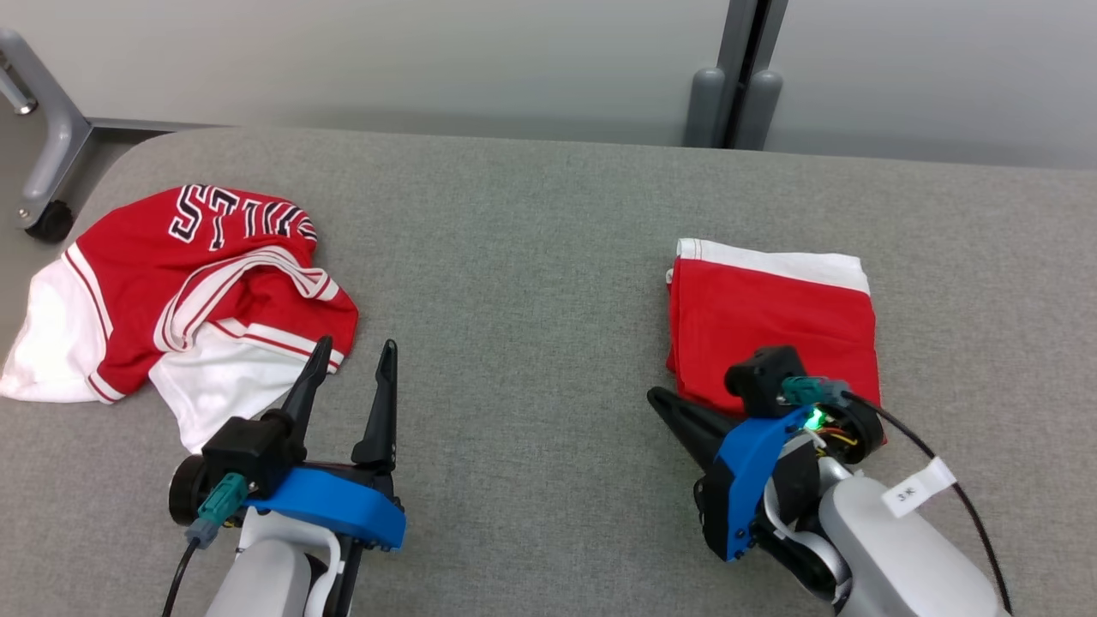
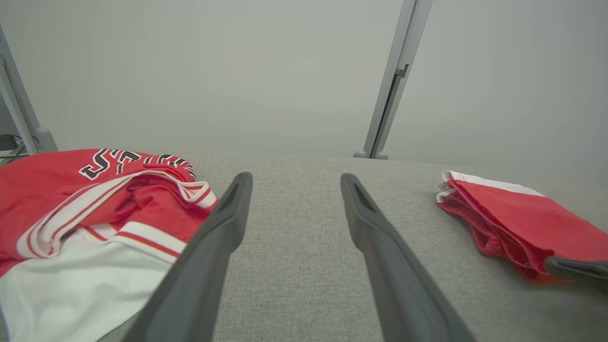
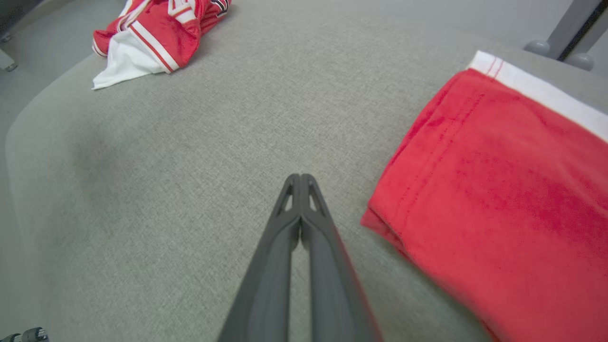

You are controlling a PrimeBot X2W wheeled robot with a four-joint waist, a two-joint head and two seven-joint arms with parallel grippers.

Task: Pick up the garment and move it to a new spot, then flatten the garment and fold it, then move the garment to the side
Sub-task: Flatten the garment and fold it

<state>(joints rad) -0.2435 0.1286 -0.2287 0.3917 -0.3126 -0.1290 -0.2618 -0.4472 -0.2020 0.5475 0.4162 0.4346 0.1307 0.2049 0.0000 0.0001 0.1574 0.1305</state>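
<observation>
A crumpled red and white jersey (image 1: 171, 283) (image 2: 71, 204) (image 3: 156, 33) with black lettering lies at the table's left. My left gripper (image 1: 356, 347) (image 2: 295, 178) stands open just right of its near hem, nothing between the fingers. On the right lies a folded red garment (image 1: 771, 317) (image 2: 522, 218) (image 3: 498, 190) with a white band along its far edge. My right gripper (image 1: 656, 396) (image 3: 300, 176) is shut and empty, its tip over bare cloth just left of the folded garment's near left corner; the left wrist view catches one of its fingers (image 2: 577, 270) against that garment.
Both garments rest on a grey fabric-covered table (image 1: 531, 257) with rounded far corners. A grey upright post (image 1: 737, 77) stands behind the far edge. A wheeled metal frame leg (image 1: 43, 154) is off the far left corner. Bare cloth lies between the garments.
</observation>
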